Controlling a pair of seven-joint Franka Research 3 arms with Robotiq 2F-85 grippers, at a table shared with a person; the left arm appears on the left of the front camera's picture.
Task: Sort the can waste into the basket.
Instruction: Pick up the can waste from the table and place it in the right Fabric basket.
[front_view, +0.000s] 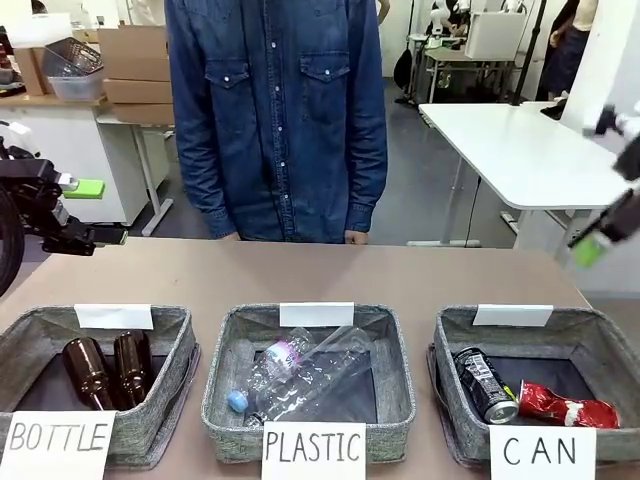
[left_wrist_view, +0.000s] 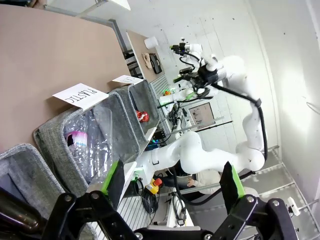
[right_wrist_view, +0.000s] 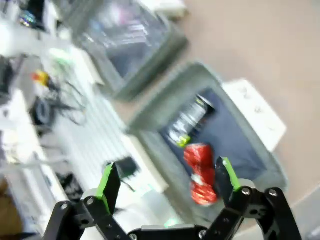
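Front view — black can (front_view: 484, 383) and red can (front_view: 565, 408) inside CAN basket (front_view: 520, 325), left gripper (left_wrist_view: 172, 182) spread, right gripper (right_wrist_view: 167, 180) spread — both empty

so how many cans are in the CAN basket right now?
2. The black can lies at the left of the CAN basket; the dented red can lies to its right, near the front. None seem hidden.

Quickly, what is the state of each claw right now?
Left claw: open, holding nothing.
Right claw: open, holding nothing, above the CAN basket.
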